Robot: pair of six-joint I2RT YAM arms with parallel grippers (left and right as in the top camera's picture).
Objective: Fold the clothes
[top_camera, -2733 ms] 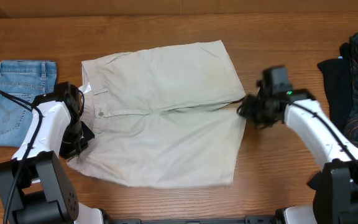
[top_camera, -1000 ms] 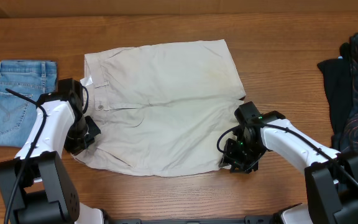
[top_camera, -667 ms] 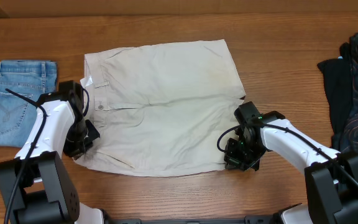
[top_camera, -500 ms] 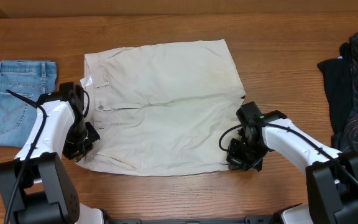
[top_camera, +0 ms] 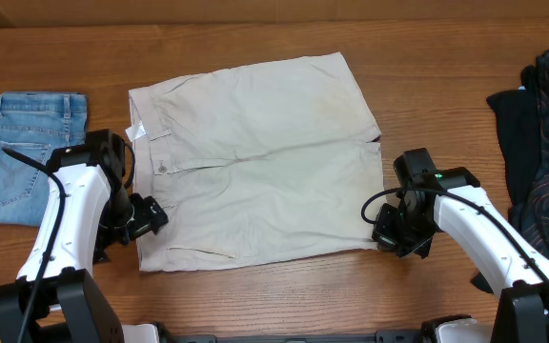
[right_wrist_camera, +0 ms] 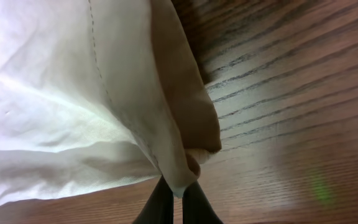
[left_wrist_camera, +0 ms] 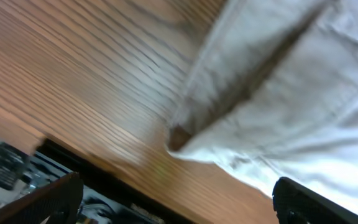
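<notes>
My right claw (top_camera: 396, 232), low and right of centre in the overhead frame, is clamped on the lower hem corner of the beige shorts (top_camera: 255, 162). In its wrist view the two fingertips (right_wrist_camera: 161, 202) stand close together at the bottom edge with a fold of hem pinched between them. Half a second ago that claw sat nearer the middle of the frame and the near edge of the cloth lay in soft wrinkles. Now it has drawn outward to the right, and the near leg lies flatter, its lower edge running almost straight from lower left to the claw. My left claw (top_camera: 149, 213), at the left beside the waistband end, has shifted a little inward. Its wrist view is blurred, but the fingers appear spread wide, with the waistband corner lying loose on the wooden table (top_camera: 446, 57) between them. The shorts are spread across the middle of the table, apart from the blue denim piece (top_camera: 22, 152) at far left and the dark garments (top_camera: 541, 124) at far right. I judge this to be smoothing; the first fold is not yet made.
</notes>
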